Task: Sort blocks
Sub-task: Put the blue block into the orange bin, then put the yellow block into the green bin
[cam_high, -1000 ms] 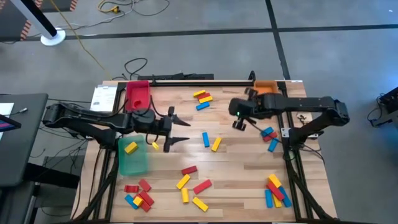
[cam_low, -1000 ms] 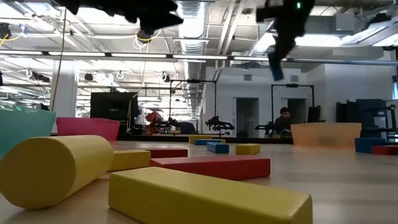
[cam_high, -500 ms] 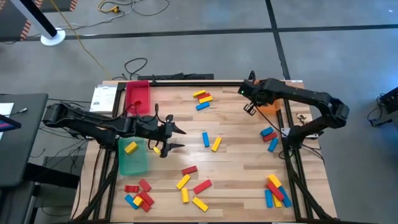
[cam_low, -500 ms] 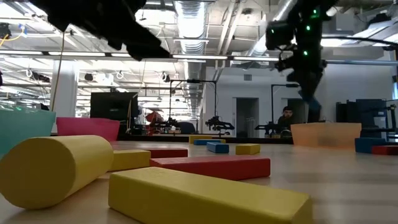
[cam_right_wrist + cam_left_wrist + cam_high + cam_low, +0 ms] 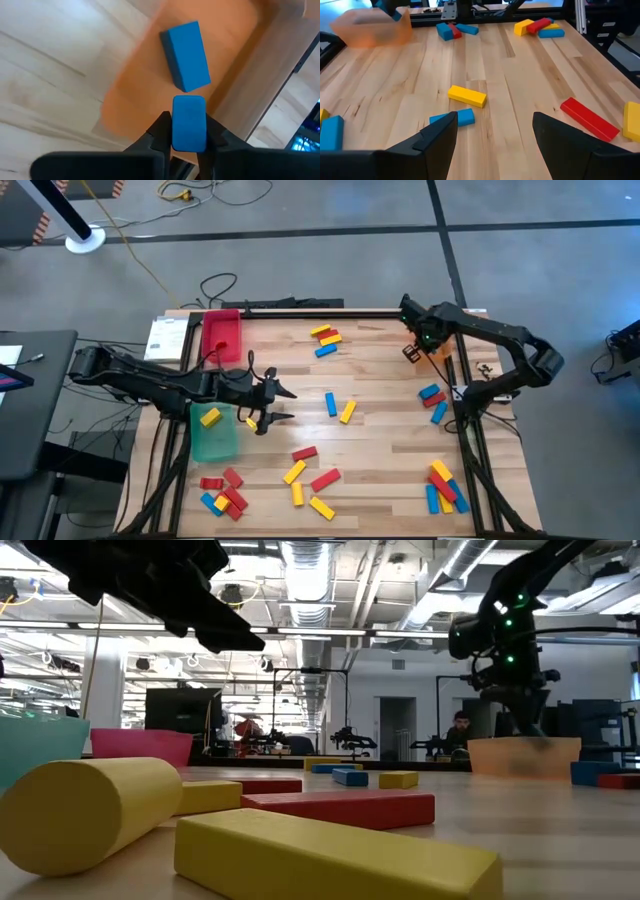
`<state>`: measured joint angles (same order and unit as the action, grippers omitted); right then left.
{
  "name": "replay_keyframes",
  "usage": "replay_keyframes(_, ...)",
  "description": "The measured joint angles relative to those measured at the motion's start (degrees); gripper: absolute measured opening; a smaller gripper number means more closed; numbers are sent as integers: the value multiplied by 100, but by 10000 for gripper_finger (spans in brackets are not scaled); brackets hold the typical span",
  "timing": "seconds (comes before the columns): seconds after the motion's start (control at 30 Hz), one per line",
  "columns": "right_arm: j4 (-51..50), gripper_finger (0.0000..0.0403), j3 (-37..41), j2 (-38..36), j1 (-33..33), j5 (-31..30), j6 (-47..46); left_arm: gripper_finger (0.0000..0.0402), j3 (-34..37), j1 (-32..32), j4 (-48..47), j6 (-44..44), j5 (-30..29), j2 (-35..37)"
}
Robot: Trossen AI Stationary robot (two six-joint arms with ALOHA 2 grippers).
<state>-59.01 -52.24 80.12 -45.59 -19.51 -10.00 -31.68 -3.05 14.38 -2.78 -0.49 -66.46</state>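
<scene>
Right claw [image 5: 188, 131] is gripping a small blue rectangular block [image 5: 189, 123] above the translucent orange plastic tray [image 5: 150, 90].

Another blue block [image 5: 185, 55] is lying inside the orange tray, which is sitting at a far corner of the pale wooden bench [image 5: 380, 380]; further red, yellow and blue blocks are lying scattered across the bench away from that tray, several just beside it [image 5: 432, 402]. Left claw [image 5: 274, 404] is hovering with fingers spread wide and nothing between them, well apart from the orange tray, near a green plastic tray [image 5: 212, 432] holding a yellow block [image 5: 209, 417].
</scene>
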Motion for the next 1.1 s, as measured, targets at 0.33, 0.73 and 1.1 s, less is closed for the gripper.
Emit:
replay_keyframes(0.33, 144, 137, 34, 0, -51, 18, 101, 251, 2, -2, 12, 213, 0, 2)
replay_keyframes(0.73, 276, 234, 34, 0, -31, 11, -4, 251, 2, -33, 17, 445, 480, -66)
replay_keyframes(1.1, 655, 235, 27, -417, 280, 7, -7, 251, 2, -703, 345, 588, 827, -1077)
